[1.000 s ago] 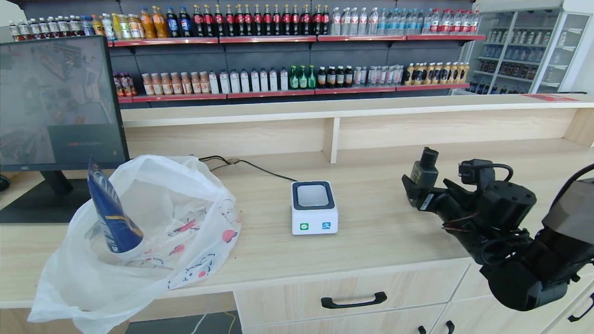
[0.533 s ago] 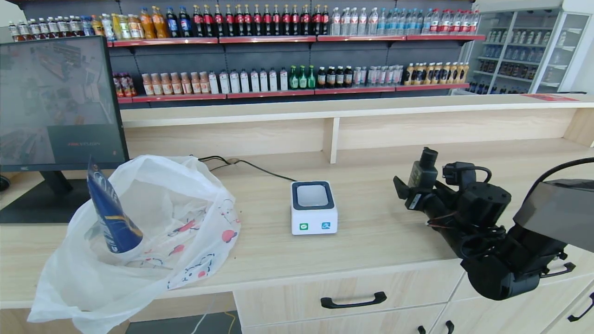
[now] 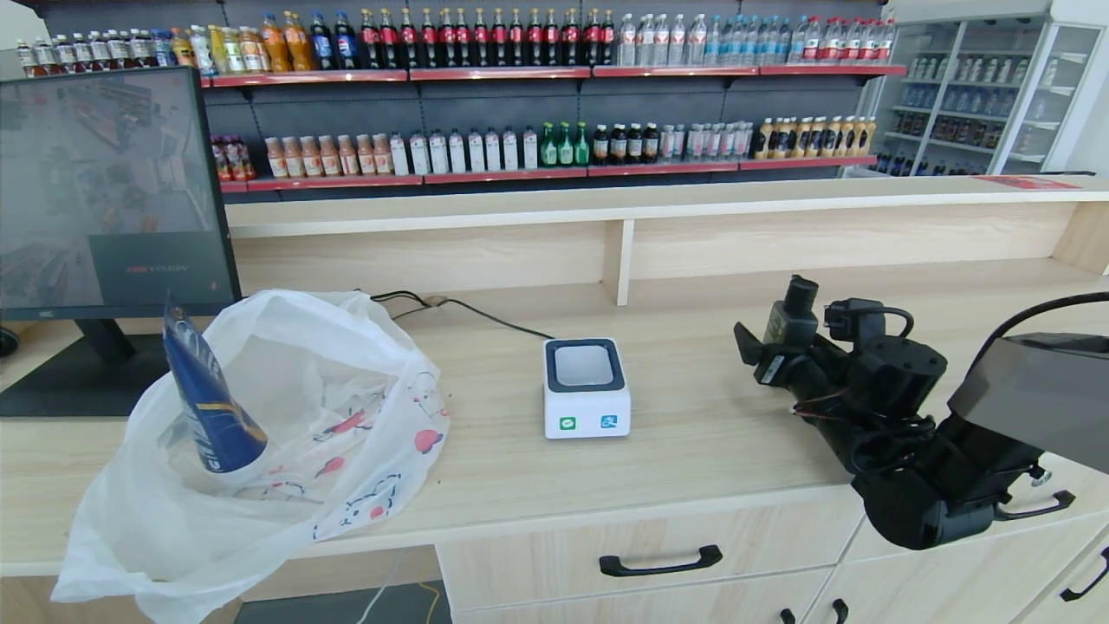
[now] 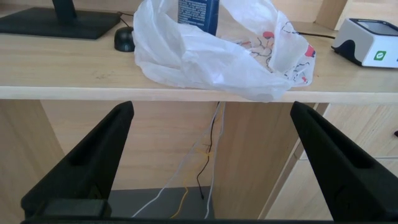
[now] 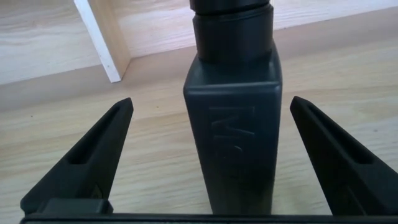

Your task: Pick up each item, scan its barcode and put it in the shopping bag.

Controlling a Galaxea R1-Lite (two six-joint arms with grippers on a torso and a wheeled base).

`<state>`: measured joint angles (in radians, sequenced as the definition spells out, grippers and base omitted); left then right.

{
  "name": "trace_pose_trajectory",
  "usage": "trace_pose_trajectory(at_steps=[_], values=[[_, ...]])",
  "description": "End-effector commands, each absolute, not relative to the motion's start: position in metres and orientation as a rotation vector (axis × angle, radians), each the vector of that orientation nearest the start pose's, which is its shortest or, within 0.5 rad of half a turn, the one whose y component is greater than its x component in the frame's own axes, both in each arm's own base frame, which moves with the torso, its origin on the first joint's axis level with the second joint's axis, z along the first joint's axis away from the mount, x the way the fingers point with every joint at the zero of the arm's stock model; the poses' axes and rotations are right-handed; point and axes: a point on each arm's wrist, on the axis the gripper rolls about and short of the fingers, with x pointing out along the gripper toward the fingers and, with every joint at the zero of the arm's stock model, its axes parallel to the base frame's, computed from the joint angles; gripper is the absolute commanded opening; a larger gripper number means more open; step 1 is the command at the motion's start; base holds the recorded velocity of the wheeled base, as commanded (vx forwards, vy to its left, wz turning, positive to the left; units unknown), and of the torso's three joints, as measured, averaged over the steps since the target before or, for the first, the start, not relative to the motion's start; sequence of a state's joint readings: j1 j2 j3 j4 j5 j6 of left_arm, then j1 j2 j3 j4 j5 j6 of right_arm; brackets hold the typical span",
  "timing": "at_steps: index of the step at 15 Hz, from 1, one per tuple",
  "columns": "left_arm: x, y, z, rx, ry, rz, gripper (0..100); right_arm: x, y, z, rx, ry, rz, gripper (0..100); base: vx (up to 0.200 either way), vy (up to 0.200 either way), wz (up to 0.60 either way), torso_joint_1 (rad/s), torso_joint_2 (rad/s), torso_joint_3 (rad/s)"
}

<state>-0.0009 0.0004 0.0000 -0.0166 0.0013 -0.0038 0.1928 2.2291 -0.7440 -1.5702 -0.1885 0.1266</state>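
Dark square bottle [image 3: 790, 319] stands right of centre on the counter [image 3: 693, 433] — right gripper [image 3: 777, 345] spread wide around it, not touching. And the left gripper [image 4: 211, 107] gapes wide too; shopping bag [image 3: 346, 373] slumps lower left.

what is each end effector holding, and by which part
Nothing is held. The right end effector is open around the dark bottle without touching its sides; the left end effector is open and empty.

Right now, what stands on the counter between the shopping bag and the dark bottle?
In the head view, the white scanner stands there, with bare counter on either side.
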Motion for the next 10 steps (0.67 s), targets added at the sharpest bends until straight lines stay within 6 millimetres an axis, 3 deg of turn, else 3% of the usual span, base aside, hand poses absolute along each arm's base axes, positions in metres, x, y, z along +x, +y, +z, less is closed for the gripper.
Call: trace_pose_trajectory(at_steps=[1,8,9,10], values=[[-0.0228,0.0001,0.0772,-0.005,-0.017,0.000,100,0.3687,0.0673,0.0771,0.141,-0.078,0.008,100,0.000,0.000,0.00,0.000,0.00,0.000],[-0.0228,0.0001,0.0774,-0.003,-0.018,0.000,100,0.3748,0.0596,0.0748,0.151,-0.084,-0.014,100,0.000,0.000,0.00,0.000,0.00,0.000],[-0.0228,0.0001,0.0774,-0.003,-0.018,0.000,100,0.3749,0.0596,0.0742,0.153,-0.083,-0.014,0,0.000,0.000,0.00,0.000,0.00,0.000],[-0.0228,0.0001,0.0774,-0.003,-0.018,0.000,100,0.3749,0.0596,0.0742,0.153,-0.083,-0.014,0,0.000,0.000,0.00,0.000,0.00,0.000]])
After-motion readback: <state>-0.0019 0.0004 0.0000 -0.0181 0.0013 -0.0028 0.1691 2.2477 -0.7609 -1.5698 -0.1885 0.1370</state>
